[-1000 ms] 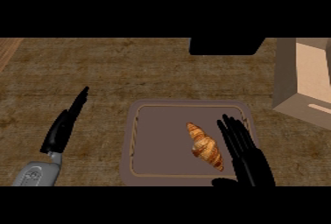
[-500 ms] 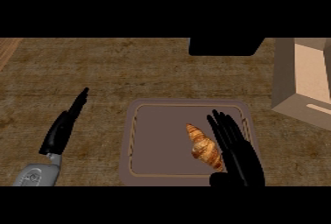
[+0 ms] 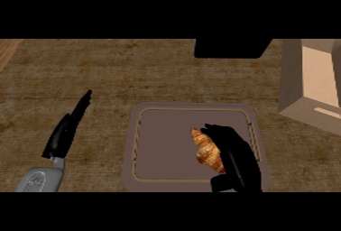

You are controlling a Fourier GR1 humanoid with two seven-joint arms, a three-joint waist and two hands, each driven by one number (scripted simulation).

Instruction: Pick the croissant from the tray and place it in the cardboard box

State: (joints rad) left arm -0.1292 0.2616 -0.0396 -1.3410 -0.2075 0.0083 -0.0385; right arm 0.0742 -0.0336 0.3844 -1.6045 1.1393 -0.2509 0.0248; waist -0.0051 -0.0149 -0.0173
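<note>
brown wood-grained tabletop [image 3: 146, 72] fills the view, with a flat pinkish-brown tray [image 3: 160, 149] set near its front edge, a little right of centre. the croissant [image 3: 207, 150] lies on the right half of the tray, not yet lifted. the right hand [image 3: 234, 158] is over the tray's right side, touching or just over the croissant's right flank; its fingers look bent down and inward toward the pastry, the thumb low near the tray's front rim, so it appears to be closing on the croissant, though whether the fingers have it pinched cannot be told because the black hand covers that side of it. the left hand [image 3: 66, 131] rests open near the tabletop's left front, fingers straight and pointing away, well apart from the tray. the cardboard box [image 3: 310, 90] stands at the right edge, open side showing, with nothing visible inside. as a judgement, the task is at the grasp stage: lifting, carrying to the right and setting the croissant into the box all remain. the box is cut off by the right edge, a dark block [image 3: 233, 47] at the far edge is too plain to identify, and both forearms are mostly cut off at the bottom.
</note>
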